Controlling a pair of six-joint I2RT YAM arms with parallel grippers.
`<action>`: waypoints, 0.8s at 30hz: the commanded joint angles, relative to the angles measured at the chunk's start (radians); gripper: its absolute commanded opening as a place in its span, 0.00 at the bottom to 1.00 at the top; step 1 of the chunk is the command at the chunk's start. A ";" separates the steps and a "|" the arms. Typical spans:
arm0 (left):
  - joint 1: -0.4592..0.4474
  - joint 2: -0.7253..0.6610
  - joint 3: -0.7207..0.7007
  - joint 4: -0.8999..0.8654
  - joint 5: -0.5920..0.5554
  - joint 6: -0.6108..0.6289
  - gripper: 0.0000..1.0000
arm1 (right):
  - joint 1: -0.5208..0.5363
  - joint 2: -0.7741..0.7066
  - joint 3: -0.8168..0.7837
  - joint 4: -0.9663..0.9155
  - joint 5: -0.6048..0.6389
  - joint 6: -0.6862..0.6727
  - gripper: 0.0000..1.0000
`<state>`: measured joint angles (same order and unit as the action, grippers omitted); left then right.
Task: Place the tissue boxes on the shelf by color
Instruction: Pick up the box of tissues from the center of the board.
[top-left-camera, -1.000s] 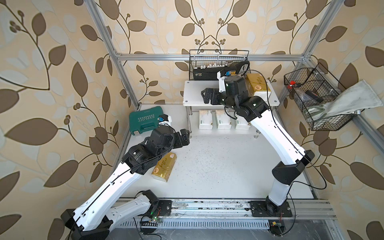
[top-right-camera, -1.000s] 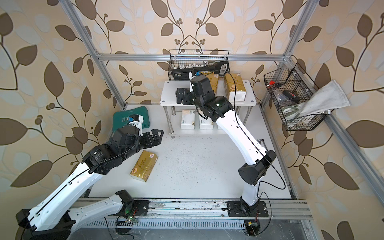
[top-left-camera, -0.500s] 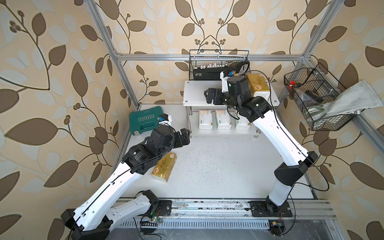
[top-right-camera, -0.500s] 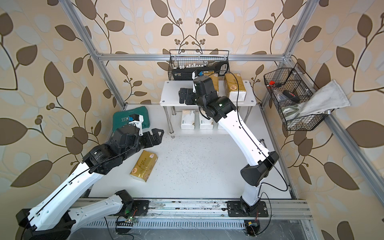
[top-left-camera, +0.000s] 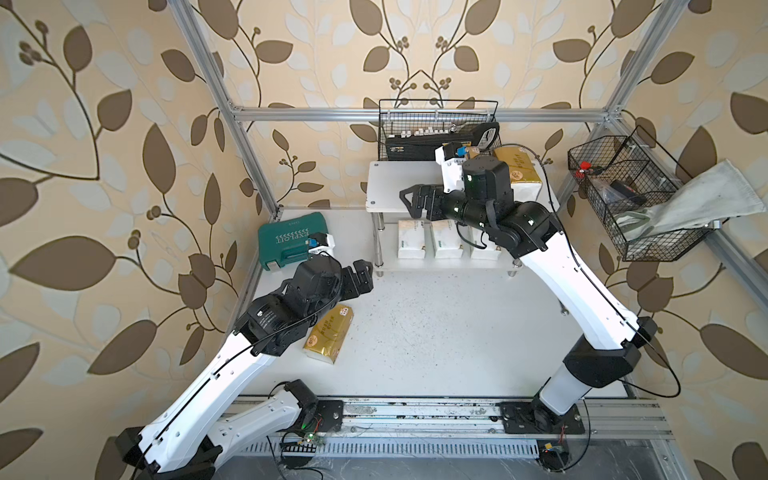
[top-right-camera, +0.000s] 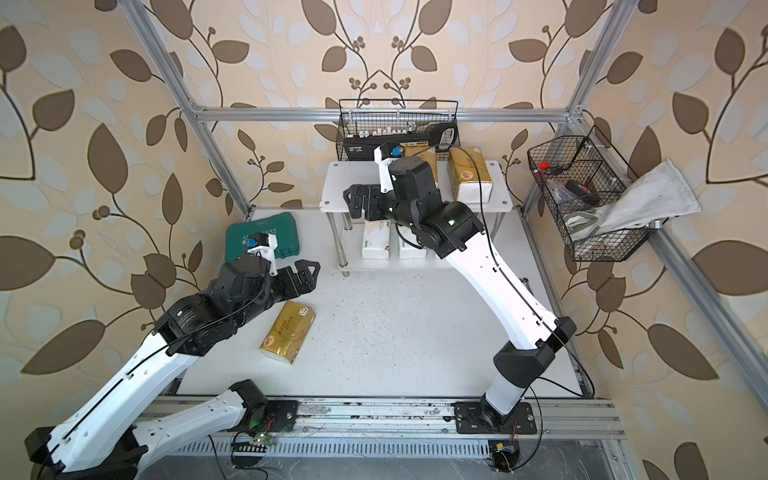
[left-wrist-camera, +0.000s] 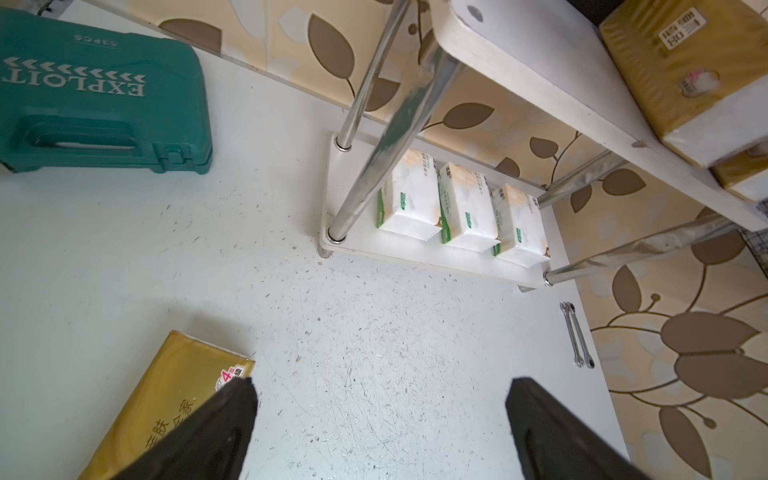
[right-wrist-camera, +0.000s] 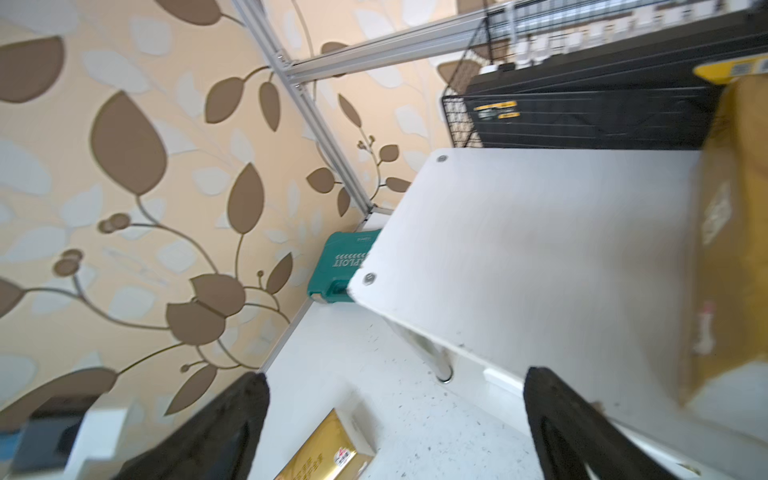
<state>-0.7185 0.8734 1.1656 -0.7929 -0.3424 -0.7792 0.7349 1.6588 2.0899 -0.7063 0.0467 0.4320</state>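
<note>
One shiny gold soft tissue pack (top-left-camera: 328, 334) is lying on the white table (top-left-camera: 436, 332), long axis slanting toward the left gripper (top-left-camera: 365, 276), which is hanging just past its far end, jaws wide apart, empty; left arm nearer. Well apart, the right gripper (top-left-camera: 409, 203), also gaping and empty, is hovering over the bare end of the white two-tier chrome-legged shelf (top-left-camera: 386, 183), probably crowding the free spot beside two gold packs (top-right-camera: 471, 174). Below, three white green-printed packs (left-wrist-camera: 461, 208) are sitting; teal plastic tool case (top-left-camera: 291, 241) off to the side.

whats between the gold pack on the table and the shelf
Only bare speckled tabletop, nothing resting on it; the left wrist view shows it clearly between the gold pack and the shelf. The open left gripper hangs above that stretch.
</note>
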 joint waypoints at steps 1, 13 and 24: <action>0.011 -0.050 -0.059 -0.126 -0.106 -0.109 0.99 | 0.078 -0.074 -0.099 0.005 -0.035 -0.024 0.99; 0.072 -0.076 -0.278 -0.250 -0.272 -0.314 0.99 | 0.417 -0.321 -0.657 0.136 0.163 0.097 0.99; 0.462 0.036 -0.461 0.006 0.033 -0.164 0.99 | 0.484 -0.434 -0.887 0.122 0.256 0.225 0.99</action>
<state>-0.3088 0.8867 0.7300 -0.8730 -0.4171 -0.9848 1.2110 1.2774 1.2137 -0.5961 0.2485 0.6106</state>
